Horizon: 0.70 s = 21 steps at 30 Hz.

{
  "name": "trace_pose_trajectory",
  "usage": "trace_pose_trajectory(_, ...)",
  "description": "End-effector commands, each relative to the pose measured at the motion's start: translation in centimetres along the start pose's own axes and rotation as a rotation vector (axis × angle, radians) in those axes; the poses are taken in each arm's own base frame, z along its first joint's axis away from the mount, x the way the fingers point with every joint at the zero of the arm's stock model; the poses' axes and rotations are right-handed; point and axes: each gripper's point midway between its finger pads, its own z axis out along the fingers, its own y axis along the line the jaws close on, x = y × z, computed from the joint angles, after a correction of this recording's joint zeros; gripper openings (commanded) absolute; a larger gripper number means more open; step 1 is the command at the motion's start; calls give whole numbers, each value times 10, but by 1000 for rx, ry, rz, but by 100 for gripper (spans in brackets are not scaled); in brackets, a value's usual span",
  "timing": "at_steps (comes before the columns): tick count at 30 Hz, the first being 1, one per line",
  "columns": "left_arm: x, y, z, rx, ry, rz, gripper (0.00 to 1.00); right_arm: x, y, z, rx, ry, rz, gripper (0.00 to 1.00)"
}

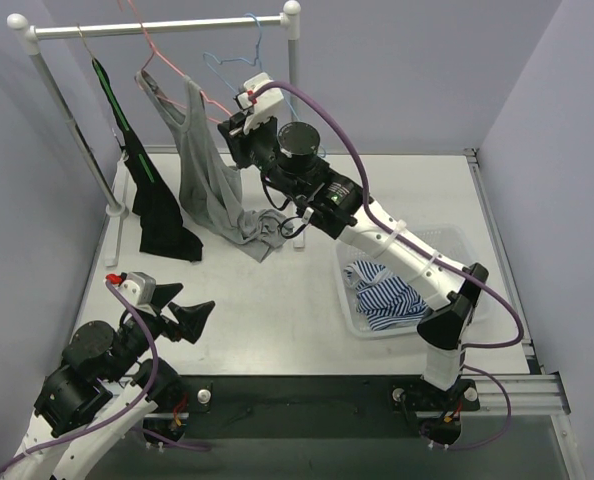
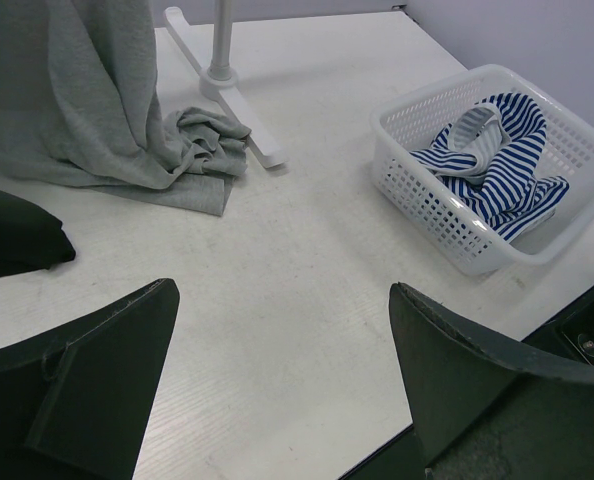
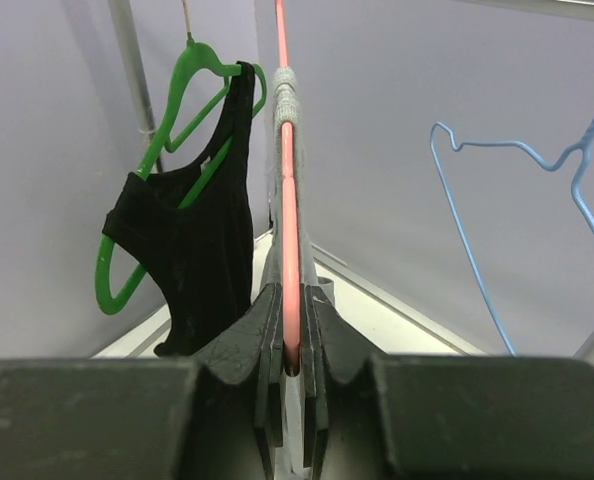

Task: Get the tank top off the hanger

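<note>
A grey tank top (image 1: pixel 205 170) hangs from a pink hanger (image 1: pixel 167 62) on the rack rail. Its lower part lies bunched on the table (image 2: pixel 202 140). My right gripper (image 1: pixel 233 126) is up at the hanger's right arm. In the right wrist view this gripper (image 3: pixel 293 330) is shut on the pink hanger (image 3: pixel 289 200), with a grey strap (image 3: pixel 285 95) wrapped round the bar further up. My left gripper (image 1: pixel 192 315) sits low at the front left. Its jaws (image 2: pixel 282 330) stand wide open over bare table, with nothing between them.
A black tank top (image 1: pixel 157 205) on a green hanger (image 3: pixel 192 90) hangs left of the grey one. An empty blue hanger (image 1: pixel 239 60) hangs to the right. A white basket (image 1: pixel 457 245) holding a striped garment (image 2: pixel 497 160) stands at the right. The rack's foot (image 2: pixel 227 90) rests behind the grey cloth.
</note>
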Motion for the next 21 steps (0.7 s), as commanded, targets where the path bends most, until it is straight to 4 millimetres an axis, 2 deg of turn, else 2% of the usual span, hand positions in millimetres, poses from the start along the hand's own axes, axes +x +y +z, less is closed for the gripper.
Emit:
trace_pose_trajectory(1, -12, -4, 2, 16, -48, -6, 97, -99, 1, -33, -25, -258, 66, 0)
trace_pose_trajectory(3, -13, -3, 3, 10, -50, -6, 97, -103, 0, -40, -27, -273, 70, 0)
trace_pose_trajectory(4, -13, -2, 3, 2, -50, -8, 97, -95, 2, -40, -35, -257, 66, 0)
trace_pose_trajectory(5, -14, 1, 3, -17, -49, -6, 97, -96, 1, -44, -36, -261, 66, 0)
trace_pose_trajectory(6, -21, 2, 0, -24, -64, -3, 97, -98, 1, -47, -39, -268, 67, 0)
trace_pose_trajectory(7, -25, 2, -2, -29, -70, -1, 97, -90, 3, -47, -46, -253, 61, 0)
trace_pose_trajectory(8, -28, 3, -2, -39, -65, 3, 96, -93, 1, -51, -45, -258, 57, 0)
trace_pose_trajectory(9, -39, 4, -6, -55, -89, -3, 95, -92, 1, -53, -43, -256, 54, 0)
trace_pose_trajectory(10, -45, 5, -7, -65, -95, -4, 95, -84, 2, -53, -47, -240, 48, 0)
trace_pose_trajectory(11, -47, 6, -5, -83, -82, -2, 94, -90, 1, -58, -49, -251, 51, 0)
trace_pose_trajectory(12, -67, 5, -13, -91, -121, -12, 94, -88, 1, -60, -51, -249, 52, 0)
trace_pose_trajectory(13, -75, 4, -14, -96, -127, -14, 93, -80, 2, -61, -54, -235, 50, 0)
trace_pose_trajectory(15, -93, 0, -10, -109, -128, -24, 92, -84, 4, -72, -61, -248, 55, 0)
trace_pose_trajectory(16, -117, -5, -19, -99, -175, -37, 92, -82, 5, -75, -65, -245, 55, 0)
trace_pose_trajectory(17, -125, -8, -13, -100, -175, -40, 91, -76, 5, -82, -68, -234, 52, 0)
trace_pose_trajectory(18, -134, -10, -12, -97, -188, -52, 91, -75, 9, -86, -77, -233, 46, 0)
trace_pose_trajectory(19, -155, -15, -19, -84, -230, -65, 91, -72, 10, -91, -80, -227, 40, 0)
trace_pose_trajectory(21, -173, -24, -13, -66, -251, -76, 90, -62, 14, -104, -89, -205, 27, 0)
